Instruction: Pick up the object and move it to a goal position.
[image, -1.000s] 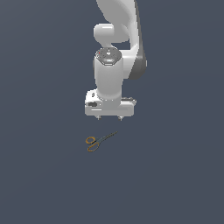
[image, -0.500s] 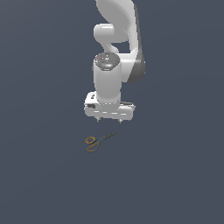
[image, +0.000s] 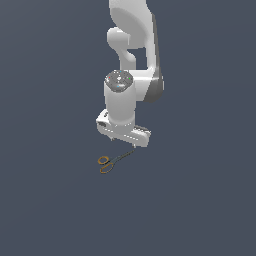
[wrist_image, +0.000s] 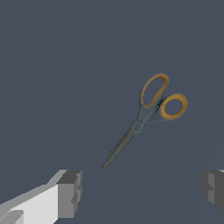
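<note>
Your white two-fingered claw (image: 123, 142) hangs above the flat dark blue-grey counter (image: 200, 200) with its jaws spread wide and nothing between them; in the wrist view the two grey finger pads (wrist_image: 70, 193) stand far apart at the frame's edges. The small pair of scissors with orange-lined oval finger loops and thin dark blades (image: 113, 161) lies flat on the counter, just below the claw and a little toward the exterior view's left, blades closed, loops at the end away from the claw. No goal marker shows in either view.

You are in the approach, so the job now, as I judge it, is alignment before descent. In the wrist view the scissors (wrist_image: 144, 120) sit ahead of the line between the pads, not between them, with only the blade tip coming close to that line. Shift the claw along the scissors' length until the pivot, where blades meet handles, sits midway between the pads.

Then check your wrist angle. You want the pads to close across the narrow width of the scissors, not along them; the blades run diagonally to the pad line now, so a modest turn looks wise.

Go down straight and slowly, since the scissors are thin and lie flush with the counter. Get the pad tips nearly to the surface before you close, or they will likely pass over the metal.
</note>
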